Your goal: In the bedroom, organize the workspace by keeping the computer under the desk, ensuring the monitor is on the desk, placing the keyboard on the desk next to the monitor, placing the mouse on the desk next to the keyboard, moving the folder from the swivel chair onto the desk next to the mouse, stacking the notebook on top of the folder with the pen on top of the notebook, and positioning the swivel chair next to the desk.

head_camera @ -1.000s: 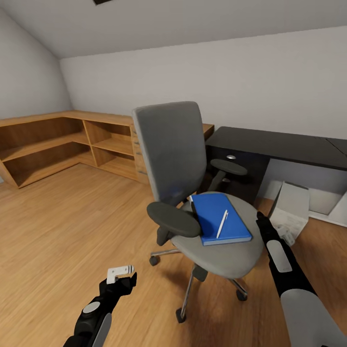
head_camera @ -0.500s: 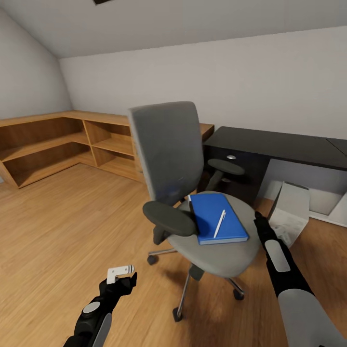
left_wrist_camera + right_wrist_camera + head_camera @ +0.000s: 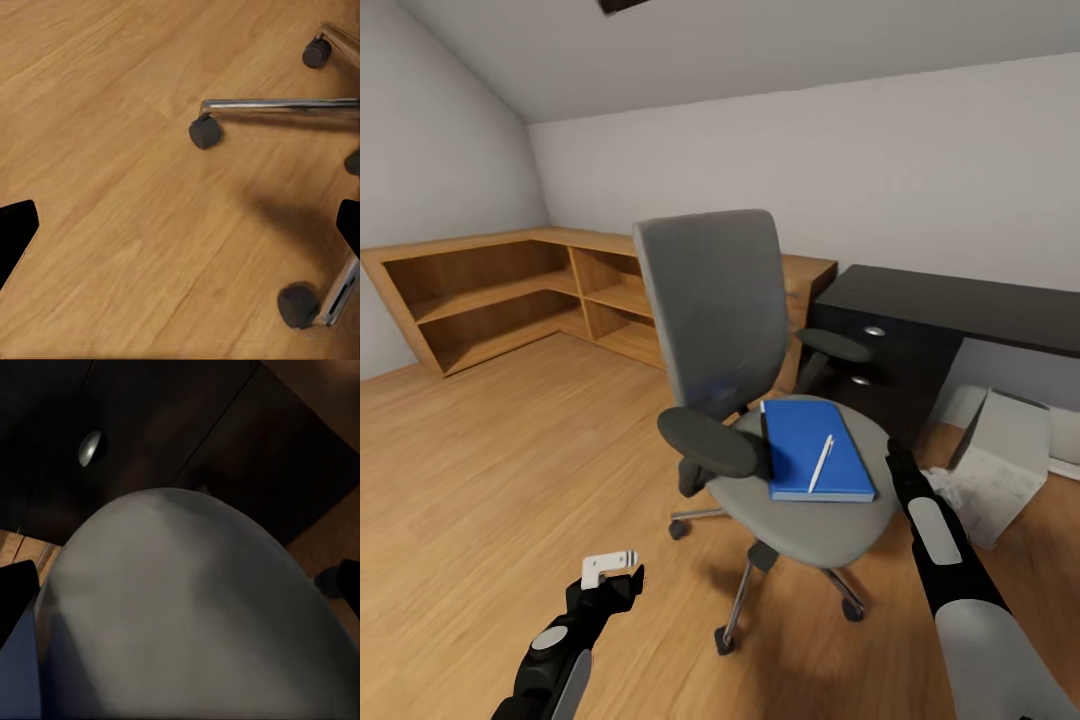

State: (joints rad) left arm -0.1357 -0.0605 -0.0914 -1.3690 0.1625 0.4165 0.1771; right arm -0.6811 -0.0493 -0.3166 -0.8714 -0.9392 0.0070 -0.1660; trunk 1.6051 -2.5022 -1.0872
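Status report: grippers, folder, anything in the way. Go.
Left gripper open, low over the floor. Right gripper at the swivel chair seat edge, state unclear. Folder on the seat, pen on top. Armrest beside the folder.

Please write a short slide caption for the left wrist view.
Left wrist view: chrome chair base and black castors on wooden floor.
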